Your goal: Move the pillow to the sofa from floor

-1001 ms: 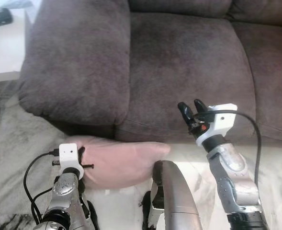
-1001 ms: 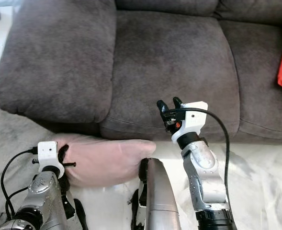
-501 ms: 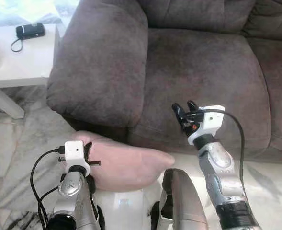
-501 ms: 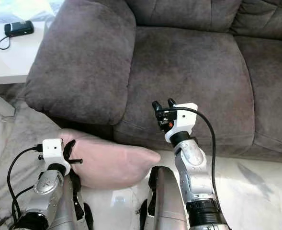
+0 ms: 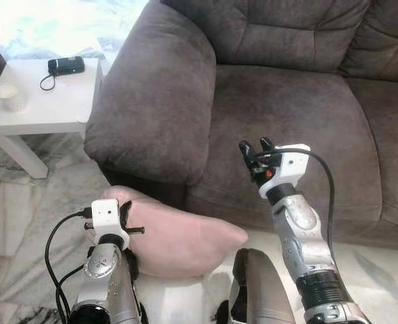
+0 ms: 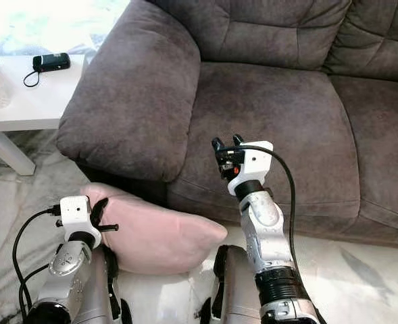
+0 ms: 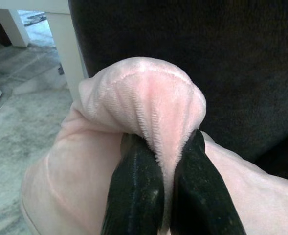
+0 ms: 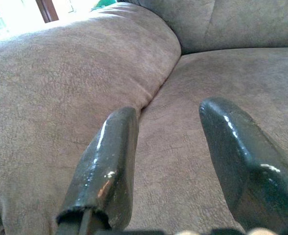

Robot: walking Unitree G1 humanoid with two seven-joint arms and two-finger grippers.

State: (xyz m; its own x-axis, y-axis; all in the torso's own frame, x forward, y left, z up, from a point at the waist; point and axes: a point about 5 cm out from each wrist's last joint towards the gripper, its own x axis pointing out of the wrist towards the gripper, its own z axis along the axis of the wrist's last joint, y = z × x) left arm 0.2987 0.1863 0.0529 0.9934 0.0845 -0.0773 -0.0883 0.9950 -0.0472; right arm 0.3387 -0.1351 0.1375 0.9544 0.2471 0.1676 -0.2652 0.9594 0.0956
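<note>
Left gripper (image 7: 170, 188) is clamped on a corner of the pink pillow (image 5: 185, 236), held low in front of the sofa (image 5: 286, 108), beside its armrest. Right gripper (image 5: 254, 150) hovers with fingers apart over the seat. Placing the pillow remains.

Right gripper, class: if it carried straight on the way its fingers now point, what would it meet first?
Most likely the sofa. The right gripper is open and aimed at the crease between armrest and seat cushion; which it touches first is unclear.
</note>
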